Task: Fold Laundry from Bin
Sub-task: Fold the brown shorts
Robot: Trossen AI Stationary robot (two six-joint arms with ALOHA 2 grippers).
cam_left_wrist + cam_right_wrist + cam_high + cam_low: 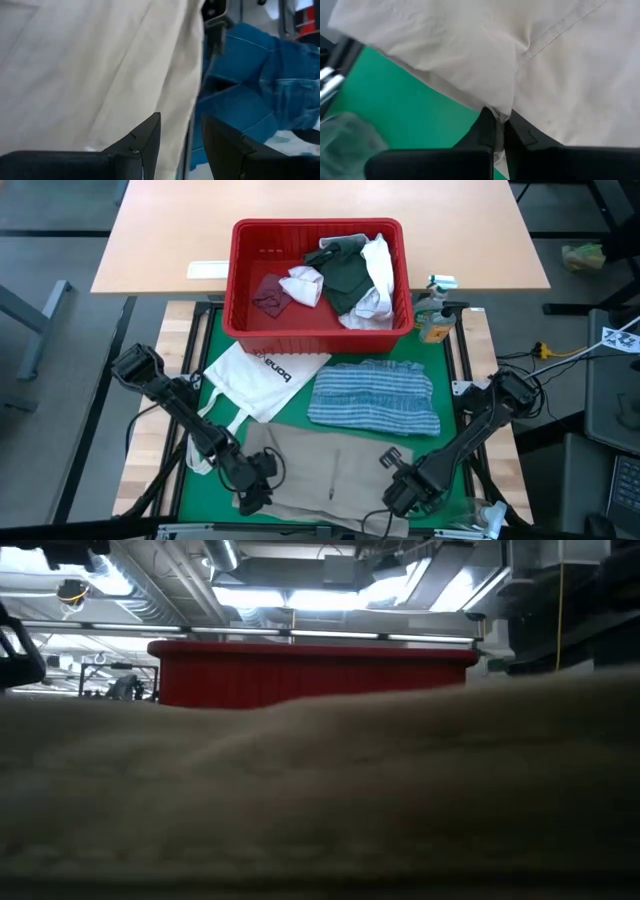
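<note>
From above, the red bin [318,280] sits at the far end of the green mat [452,385], holding a white piece [303,285], a dark green-grey top [348,280], a small maroon piece [270,295] and another white garment [376,275]. In front of it lie a white tote bag [262,378] with black lettering too small and upside down for me to read with certainty, and the blue-striped cloth [375,395]. The tan shirt [325,470] is spread along the near edge, with the left gripper [252,480] at its left corner and the right gripper [400,490] at its right. A bottle [433,315] stands beside the bin's right end. From table height, pale cloth [320,800] fills the foreground and only the bin's red wall [310,675] rises behind it under the ceiling lights. Past the left wrist, the two dark fingers [142,145] stand apart with the shirt's edge [100,75] hanging between them, a person's blue jeans [260,80] beyond; I can't tell whether they pinch it. Past the right wrist, the fingers [487,130] are pressed together on a fold of the tan shirt [495,55], the green mat [405,115] beside it.
</note>
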